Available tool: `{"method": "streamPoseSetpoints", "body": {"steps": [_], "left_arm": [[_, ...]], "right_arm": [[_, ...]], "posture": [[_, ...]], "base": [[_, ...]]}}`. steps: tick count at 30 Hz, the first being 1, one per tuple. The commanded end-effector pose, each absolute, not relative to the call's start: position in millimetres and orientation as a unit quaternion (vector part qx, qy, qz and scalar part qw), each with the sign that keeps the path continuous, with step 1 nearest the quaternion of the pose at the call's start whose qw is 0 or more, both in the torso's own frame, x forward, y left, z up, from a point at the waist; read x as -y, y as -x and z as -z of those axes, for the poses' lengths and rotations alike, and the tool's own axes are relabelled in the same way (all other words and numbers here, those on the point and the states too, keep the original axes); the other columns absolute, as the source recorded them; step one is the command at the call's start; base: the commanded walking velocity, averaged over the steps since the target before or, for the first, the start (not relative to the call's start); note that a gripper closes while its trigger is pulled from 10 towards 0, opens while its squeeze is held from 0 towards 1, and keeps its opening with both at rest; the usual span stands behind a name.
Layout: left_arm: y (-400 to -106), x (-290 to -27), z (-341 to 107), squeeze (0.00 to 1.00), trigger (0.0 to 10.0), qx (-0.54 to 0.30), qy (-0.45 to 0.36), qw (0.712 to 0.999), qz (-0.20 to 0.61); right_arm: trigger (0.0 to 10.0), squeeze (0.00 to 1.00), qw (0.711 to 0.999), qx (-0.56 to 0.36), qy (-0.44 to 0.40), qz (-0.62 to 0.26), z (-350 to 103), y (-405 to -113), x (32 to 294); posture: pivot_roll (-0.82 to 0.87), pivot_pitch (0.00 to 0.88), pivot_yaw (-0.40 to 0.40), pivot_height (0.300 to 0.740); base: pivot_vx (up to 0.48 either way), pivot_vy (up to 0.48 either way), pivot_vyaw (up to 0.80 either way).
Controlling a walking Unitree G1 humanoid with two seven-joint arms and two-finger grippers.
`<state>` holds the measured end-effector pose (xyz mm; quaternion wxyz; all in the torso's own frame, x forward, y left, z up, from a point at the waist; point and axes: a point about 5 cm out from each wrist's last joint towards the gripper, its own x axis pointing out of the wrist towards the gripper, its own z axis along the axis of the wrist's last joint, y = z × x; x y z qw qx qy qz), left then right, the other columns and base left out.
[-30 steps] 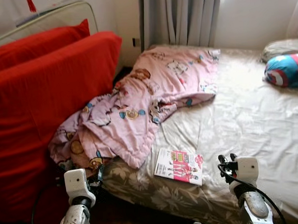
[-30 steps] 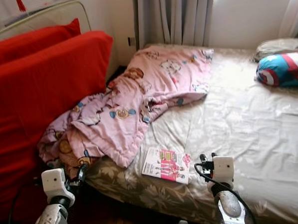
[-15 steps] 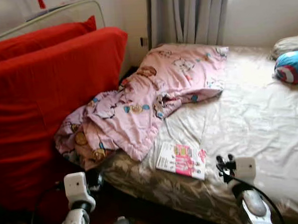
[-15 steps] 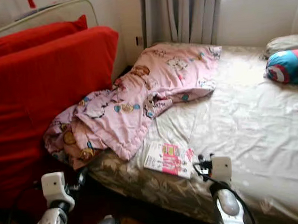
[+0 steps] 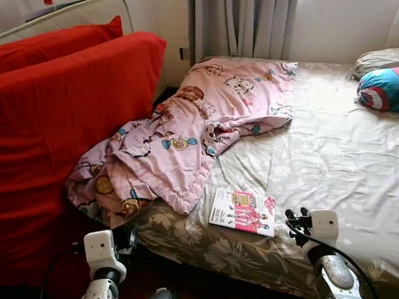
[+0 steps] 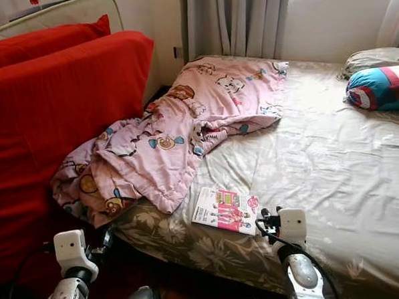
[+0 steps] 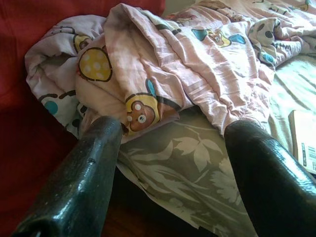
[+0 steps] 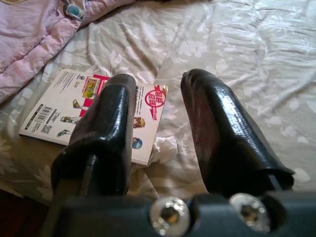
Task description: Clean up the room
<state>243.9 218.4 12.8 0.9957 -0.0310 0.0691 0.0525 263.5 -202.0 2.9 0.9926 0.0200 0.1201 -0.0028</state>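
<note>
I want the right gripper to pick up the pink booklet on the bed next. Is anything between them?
Nothing visible. The right gripper hangs open just short of the booklet, which lies flat near the bed's edge, beside the pink blanket and not under it.

— How are the two arms held?

— Both are raised in front of the body, silver forearms angled up and forward, a white wrist block on each. The left pincer sits lower and further out to its side than the right one.

— And its fingers?

— Spread wide apart, nothing between them.

— The right pincer?

— Held higher, pointing forward. Its two black fingers stand parted by a narrower gap, nothing gripped. A black cable loops along that forearm behind the pincer.
</note>
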Motion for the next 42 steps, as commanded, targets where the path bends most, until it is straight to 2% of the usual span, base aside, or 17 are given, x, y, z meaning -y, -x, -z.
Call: {"method": "streamPoseSetpoints", "body": {"steps": [1,10,42], "left_arm": [[-244,-221,-16,0.00,10.0,-0.065,0.027,0.996,-0.053],[-245,-222,-18,0.00,10.0,-0.065,0.024,0.997,-0.046],[-241,-222,-19,0.00,10.0,-0.072,0.016,0.996,-0.040]], "right_arm": [[10.0,0.00,0.993,-0.117,-0.022,0.000,-4,-265,200],[10.0,0.00,0.992,-0.122,-0.028,-0.010,-2,-266,194],[10.0,0.00,0.988,-0.147,-0.030,-0.028,5,-266,186]], "posture": [[-0.06,0.000,0.021,0.622],[-0.05,0.000,0.029,0.622],[-0.02,0.000,0.026,0.622]], "base": [[0.000,0.000,0.00],[0.057,0.000,0.00],[0.323,0.000,0.00]]}}
